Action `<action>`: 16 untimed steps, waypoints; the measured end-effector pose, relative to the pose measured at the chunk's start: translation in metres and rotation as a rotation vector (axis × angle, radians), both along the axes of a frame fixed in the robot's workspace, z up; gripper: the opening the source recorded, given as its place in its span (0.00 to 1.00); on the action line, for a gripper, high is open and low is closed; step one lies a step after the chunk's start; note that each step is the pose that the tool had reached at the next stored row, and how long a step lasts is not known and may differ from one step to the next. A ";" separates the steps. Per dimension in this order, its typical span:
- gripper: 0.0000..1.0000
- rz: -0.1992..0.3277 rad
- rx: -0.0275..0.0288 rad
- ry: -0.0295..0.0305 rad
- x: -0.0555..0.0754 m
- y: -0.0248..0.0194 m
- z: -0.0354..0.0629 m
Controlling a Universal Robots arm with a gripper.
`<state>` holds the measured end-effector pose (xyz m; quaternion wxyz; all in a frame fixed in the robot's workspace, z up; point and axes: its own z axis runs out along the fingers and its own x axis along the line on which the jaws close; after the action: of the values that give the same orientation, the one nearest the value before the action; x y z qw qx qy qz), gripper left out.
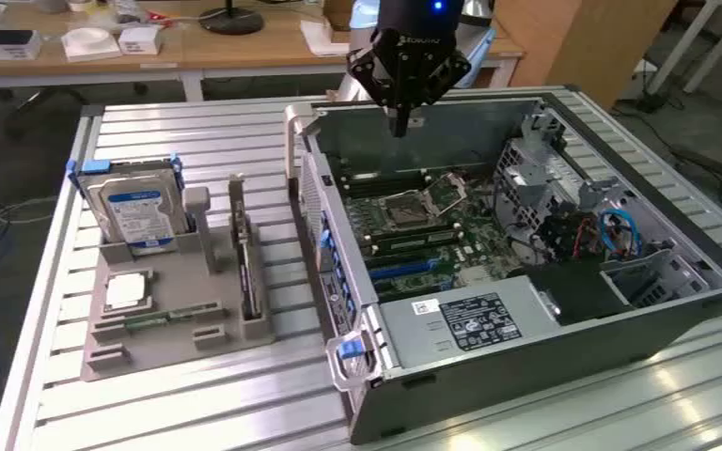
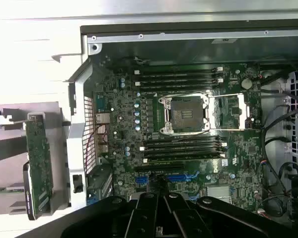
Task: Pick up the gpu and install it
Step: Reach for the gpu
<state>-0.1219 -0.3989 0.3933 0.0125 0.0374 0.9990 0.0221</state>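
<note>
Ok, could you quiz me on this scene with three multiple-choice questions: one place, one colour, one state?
1. The gpu stands: A in the grey holder beside the computer case; B inside the case; C on the floor.
2. The hard drive label is: A red; B blue and white; C yellow.
3. The gripper is: A wide open; B shut on the gpu; C shut and empty.
Answers: 1 A, it sits upright in a holder slot; 2 B, those colours show on its face; 3 C, it is closed above the case with nothing in it.
</note>
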 end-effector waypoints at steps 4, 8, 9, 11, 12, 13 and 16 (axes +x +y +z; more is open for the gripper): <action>0.10 0.000 0.0002 -0.0003 -0.003 0.0000 -0.0001; 0.10 0.000 -0.0001 0.0000 -0.013 0.0000 0.0000; 0.10 0.000 0.0000 0.0000 -0.016 0.0000 0.0000; 0.10 0.000 0.0000 0.0000 -0.023 0.0000 0.0000; 0.10 0.000 0.0001 -0.0001 -0.026 0.0000 -0.0001; 0.10 0.000 0.0000 -0.0001 -0.029 0.0000 0.0000; 0.10 0.000 0.0000 -0.0001 -0.040 0.0000 0.0000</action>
<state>-0.1615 -0.3989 0.3933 0.0125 0.0374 0.9990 0.0221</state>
